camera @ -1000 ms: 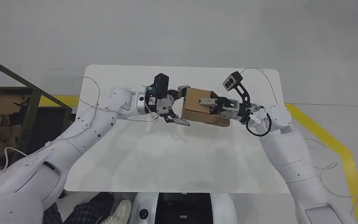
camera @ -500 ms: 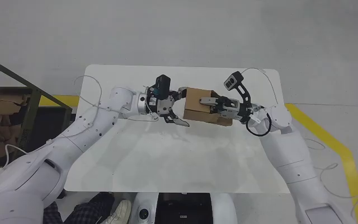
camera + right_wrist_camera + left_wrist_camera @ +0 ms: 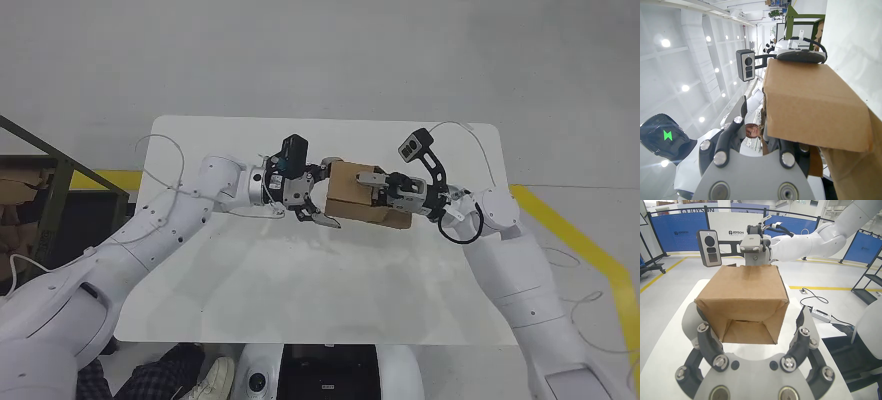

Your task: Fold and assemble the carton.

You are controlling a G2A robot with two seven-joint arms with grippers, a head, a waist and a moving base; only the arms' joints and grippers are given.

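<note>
The left gripper (image 3: 750,311) has crept a little closer to the carton (image 3: 365,192) over the last second. The carton and the right gripper (image 3: 368,181) have kept about their place.

Nearest the robot is the front half of the white table (image 3: 250,290). Farther across, over the table's far half and somewhat towards the robot's right, the brown carton hangs lengthwise between the two arms.

The left gripper stands spread wide at one end of the carton. That end faces straight into it, so you look at the flaps folded inward across it. One finger (image 3: 701,316) sits right against the carton's edge at a lower corner. The other finger (image 3: 804,321) stands apart from the opposite wall, so this gripper holds nothing. The top and side walls are squared up, their front edges a bit ragged. The carton hangs well clear of the table.

At the carton's other end the right gripper reaches in over the top wall, and a loose flap (image 3: 848,170) stands out by its wrist. Cardboard covers that part, so I cannot make out whether it is clamped on the carton or merely laid against it.

Beyond the table, a cable (image 3: 815,298) and a grey box (image 3: 821,314) lie on the floor. A yellow line (image 3: 819,288) runs past them, and blue panels (image 3: 687,237) fence off the room.
</note>
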